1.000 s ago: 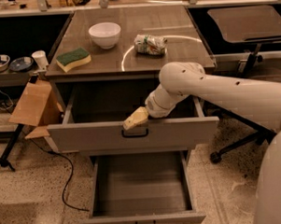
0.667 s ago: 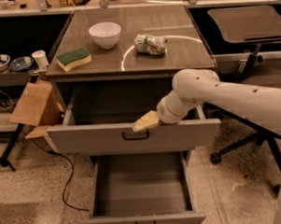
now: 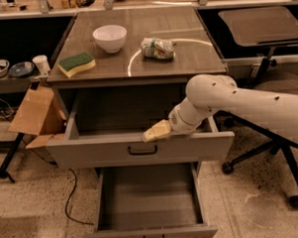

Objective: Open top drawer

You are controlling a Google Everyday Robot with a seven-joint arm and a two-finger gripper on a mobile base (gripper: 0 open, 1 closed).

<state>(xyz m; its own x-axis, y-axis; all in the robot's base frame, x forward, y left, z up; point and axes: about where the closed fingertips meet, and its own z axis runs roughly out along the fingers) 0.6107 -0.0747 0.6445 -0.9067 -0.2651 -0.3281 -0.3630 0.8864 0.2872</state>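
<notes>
The top drawer is a wide grey drawer with a tall front panel and a small dark bar handle at its centre. It stands pulled far out from under the table top, its deep box open and empty. My gripper hangs at the front panel's top edge, slightly above and right of the handle, apart from it. The white arm reaches in from the right.
A lower grey drawer is also pulled out near the floor. The table top carries a white bowl, a green and yellow sponge and a crumpled bag. A cardboard box stands left, an office chair right.
My gripper has drawn back to the right, at the drawer front's top edge. The arm has swung right. The top drawer stays pulled out.
</notes>
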